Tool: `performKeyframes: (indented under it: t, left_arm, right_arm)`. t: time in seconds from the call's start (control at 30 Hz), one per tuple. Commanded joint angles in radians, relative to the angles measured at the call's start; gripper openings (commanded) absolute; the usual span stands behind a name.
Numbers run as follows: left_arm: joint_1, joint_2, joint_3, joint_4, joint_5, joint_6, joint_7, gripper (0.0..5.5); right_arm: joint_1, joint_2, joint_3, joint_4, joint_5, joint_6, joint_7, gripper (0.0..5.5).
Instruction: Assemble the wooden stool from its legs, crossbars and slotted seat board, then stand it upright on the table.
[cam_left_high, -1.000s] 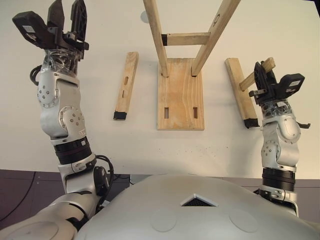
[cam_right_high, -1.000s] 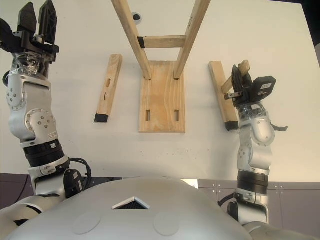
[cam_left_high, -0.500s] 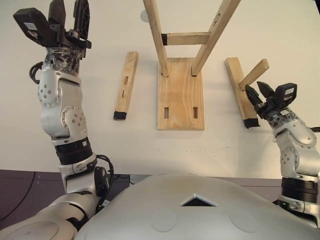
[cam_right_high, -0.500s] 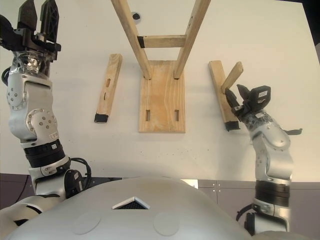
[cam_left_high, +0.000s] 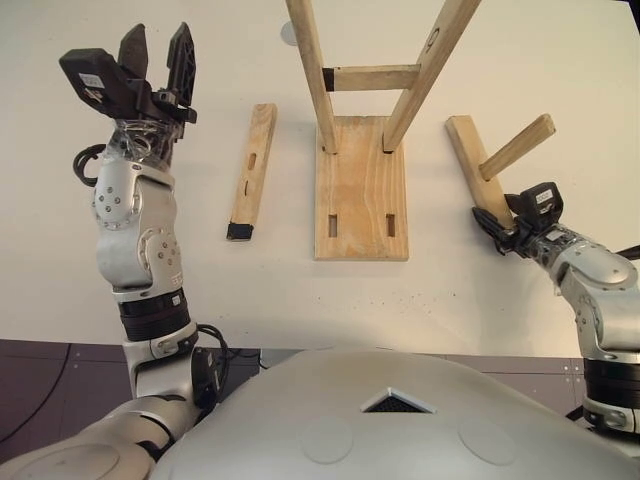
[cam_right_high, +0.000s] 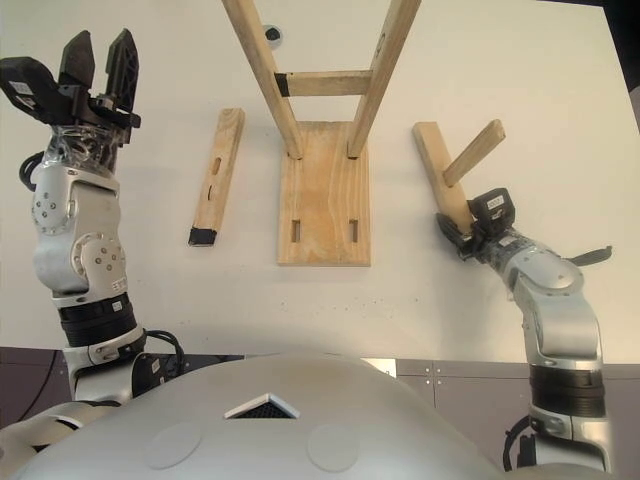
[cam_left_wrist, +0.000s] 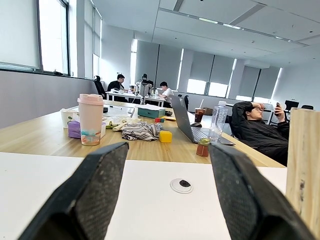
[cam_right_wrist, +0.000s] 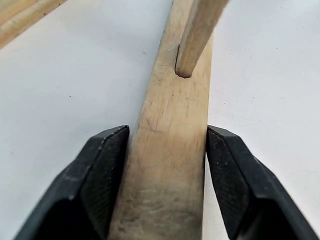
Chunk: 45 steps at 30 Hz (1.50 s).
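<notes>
Partly assembled stool on the desk.
The right gripper (cam_left_high: 503, 226) is clamped on the near end of a leg (cam_left_high: 468, 160) lying toward the desk's right edge. The left gripper (cam_left_high: 158, 55) is held apart, raised. The seat board (cam_left_high: 361, 215) lies mid-desk.

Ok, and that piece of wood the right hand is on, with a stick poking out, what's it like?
It is a pale wooden leg, a flat straight bar with visible grain, lying on the white table right of the seat board. A shorter crossbar is plugged into a slot in its upper face and slants up to the right. The right hand clasps its near end, one finger against each side.
</notes>
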Motion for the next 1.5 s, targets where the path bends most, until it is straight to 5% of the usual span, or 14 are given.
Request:
performKeyframes:
  t: [0.03, 0.27, 0.37, 0.5, 0.57, 0.87, 1.07, 1.5]
  left_arm:
    - [-0.01, -0.008, -0.012, -0.013, -0.016, 0.014, -0.008, 2.91]
    - [0.018, -0.022, -0.109, -0.185, -0.369, 0.302, -0.119, 2.91]
    - [0.007, -0.027, -0.113, -0.238, -0.678, 0.465, -0.124, 2.91]
    - [-0.005, -0.041, -0.178, -0.255, -0.843, 0.566, -0.078, 2.91]
    - [-0.029, -0.069, -0.229, -0.244, -0.855, 0.58, -0.059, 2.91]
    - [-0.172, -0.158, -0.289, -0.201, -0.978, 0.602, 0.029, 4.46]
    - [-0.195, -0.153, -0.277, -0.195, -1.175, 0.601, 0.099, 4.48]
    - [-0.197, -0.121, -0.312, -0.194, -1.119, 0.563, 0.07, 2.49]
  right_arm:
    - [-0.04, 0.018, -0.045, 0.03, 0.045, 0.034, 0.01, 2.09]
    - [-0.225, 0.134, -0.35, -0.056, 0.666, 0.231, 0.119, 2.08]
    - [-0.321, 0.081, -0.455, -0.057, 1.008, 0.334, 0.131, 2.08]
    - [-0.35, -0.002, -0.488, -0.048, 1.208, 0.407, 0.146, 2.04]
    - [-0.353, -0.031, -0.46, -0.077, 1.243, 0.428, 0.159, 2.04]
    - [-0.317, -0.053, -0.315, -0.206, 1.23, 0.431, 0.239, 2.04]
    - [-0.304, -0.065, -0.262, -0.229, 1.181, 0.415, 0.281, 2.04]
    - [-0.313, -0.062, -0.236, -0.221, 1.227, 0.413, 0.244, 2.04]
